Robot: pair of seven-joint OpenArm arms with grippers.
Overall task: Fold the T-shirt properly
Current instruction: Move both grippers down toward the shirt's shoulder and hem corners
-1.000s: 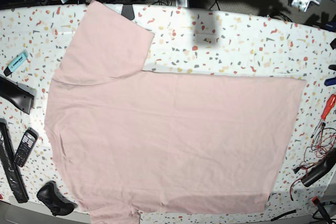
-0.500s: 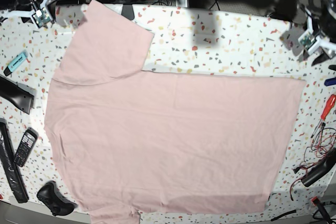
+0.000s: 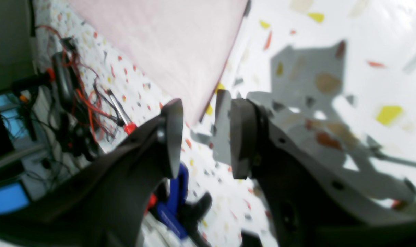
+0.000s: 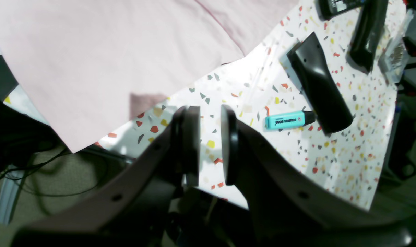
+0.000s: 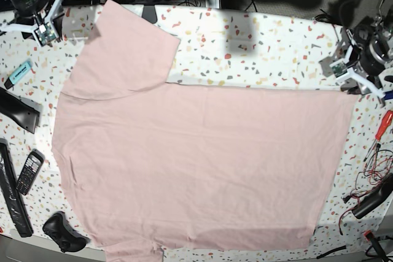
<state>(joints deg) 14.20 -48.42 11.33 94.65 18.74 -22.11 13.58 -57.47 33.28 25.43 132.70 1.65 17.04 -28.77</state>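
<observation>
Both grippers held nothing: my left gripper (image 3: 202, 133) stood parted above the table (image 5: 276, 47) beside the T-shirt's (image 5: 202, 157) hem corner; my right gripper (image 4: 209, 145), narrowly parted, hovered near its sleeve. T-shirt lay flat.

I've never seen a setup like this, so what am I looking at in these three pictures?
A two-armed robot is meant to fold the T-shirt, spread flat on a speckled table. One picture looks down from above; the other two come from cameras on the wrists, looking past each arm's black pincers. The left gripper hangs open near the shirt's corner; the right gripper is open near a sleeve, above a turquoise marker. Neither holds anything. A phone and a screwdriver lie at the table's edges.
</observation>
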